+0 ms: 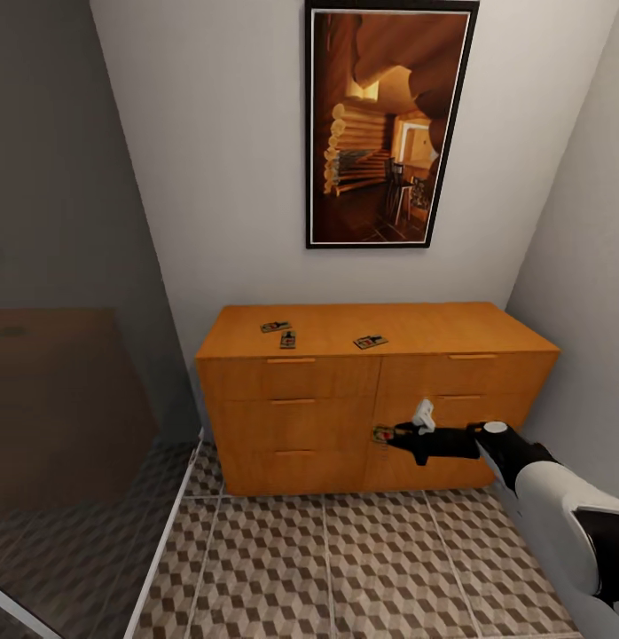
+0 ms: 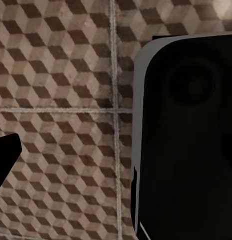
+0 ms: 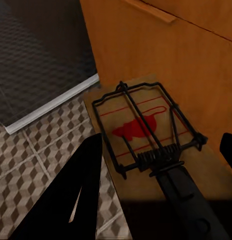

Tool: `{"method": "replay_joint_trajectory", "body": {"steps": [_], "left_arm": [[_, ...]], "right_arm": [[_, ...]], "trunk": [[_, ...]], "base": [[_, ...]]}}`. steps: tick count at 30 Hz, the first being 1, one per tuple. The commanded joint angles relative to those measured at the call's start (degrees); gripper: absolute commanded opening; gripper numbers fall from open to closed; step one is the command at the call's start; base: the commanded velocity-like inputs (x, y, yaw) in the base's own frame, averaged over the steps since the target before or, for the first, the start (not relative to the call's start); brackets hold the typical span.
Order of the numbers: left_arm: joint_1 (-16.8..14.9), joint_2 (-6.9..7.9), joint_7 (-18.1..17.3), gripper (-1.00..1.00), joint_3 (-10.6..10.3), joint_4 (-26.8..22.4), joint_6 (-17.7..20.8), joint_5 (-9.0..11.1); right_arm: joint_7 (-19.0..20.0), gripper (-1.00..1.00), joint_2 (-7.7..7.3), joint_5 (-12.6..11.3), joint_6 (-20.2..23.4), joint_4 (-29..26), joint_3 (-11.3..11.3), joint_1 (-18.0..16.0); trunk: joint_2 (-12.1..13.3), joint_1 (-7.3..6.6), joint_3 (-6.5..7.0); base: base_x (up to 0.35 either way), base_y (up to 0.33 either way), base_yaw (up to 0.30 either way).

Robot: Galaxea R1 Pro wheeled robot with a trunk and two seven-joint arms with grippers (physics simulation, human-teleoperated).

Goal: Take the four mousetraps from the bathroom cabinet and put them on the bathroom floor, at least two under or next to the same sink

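Observation:
The orange-brown cabinet (image 1: 345, 399) stands against the far wall. Three mousetraps lie on its top: two close together (image 1: 275, 327) (image 1: 288, 339) and one nearer the middle (image 1: 370, 341). A fourth mousetrap (image 1: 381, 435) hangs in the air in front of the drawers, with my right gripper (image 1: 394, 437) shut on it. In the right wrist view this mousetrap (image 3: 145, 125) is flat between the fingers of the right gripper (image 3: 160, 142), its red mark and wire spring facing the camera. My left gripper (image 2: 116, 155) hangs over the bathroom floor (image 2: 61, 75) with one dark fingertip (image 2: 6, 157) at the view's edge.
Cube-patterned bathroom floor (image 1: 345, 568) stretches in front of the cabinet. A glass partition with a white base rail (image 1: 168, 532) runs along the left. A framed picture (image 1: 389, 124) hangs above the cabinet, and a wall (image 1: 575, 293) closes the right side. A black robot part (image 2: 190, 140) hides some tiles.

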Motion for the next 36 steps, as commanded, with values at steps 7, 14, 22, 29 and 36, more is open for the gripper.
{"method": "replay_joint_trajectory", "body": {"steps": [7, 14, 22, 29, 36], "left_arm": [[-0.03, -0.02, 0.17, 1.00, 0.03, 0.00, -0.37, -0.13], [-0.03, -0.23, 0.17, 1.00, 0.12, -1.60, -0.36, -0.13], [-0.03, -0.74, 0.24, 1.00, 0.33, -8.20, 0.04, -0.12], [-0.03, -2.43, 0.47, 1.00, 0.39, -15.54, 1.31, -0.05], [-0.05, -3.19, 0.46, 1.00, 0.40, -26.65, 15.31, -0.12]], "right_arm": [[-5.91, -1.00, 0.16, 0.69, -10.10, 9.46, -0.38, 3.59], [-11.79, -1.00, 1.66, 0.75, -13.11, 10.40, -0.37, 12.16], [-17.74, -1.00, 3.71, 0.68, -14.04, 10.48, -0.37, 19.20], [-30.20, -1.00, 7.92, 0.60, -14.66, 10.52, -0.37, 25.47], [-38.31, -1.00, 11.89, 0.54, -19.05, 10.57, -0.37, 31.16]], "trunk": [[-0.03, 0.00, -0.04], [-0.03, 0.00, -0.04], [-0.03, 0.00, -0.04], [-0.03, 0.00, -0.04], [-0.03, 0.00, -0.04]], "base": [[0.000, 0.000, 0.000], [0.000, 0.000, 0.000], [0.000, 0.000, 0.000], [0.000, 0.000, 0.000], [0.000, 0.000, 0.000]]}}
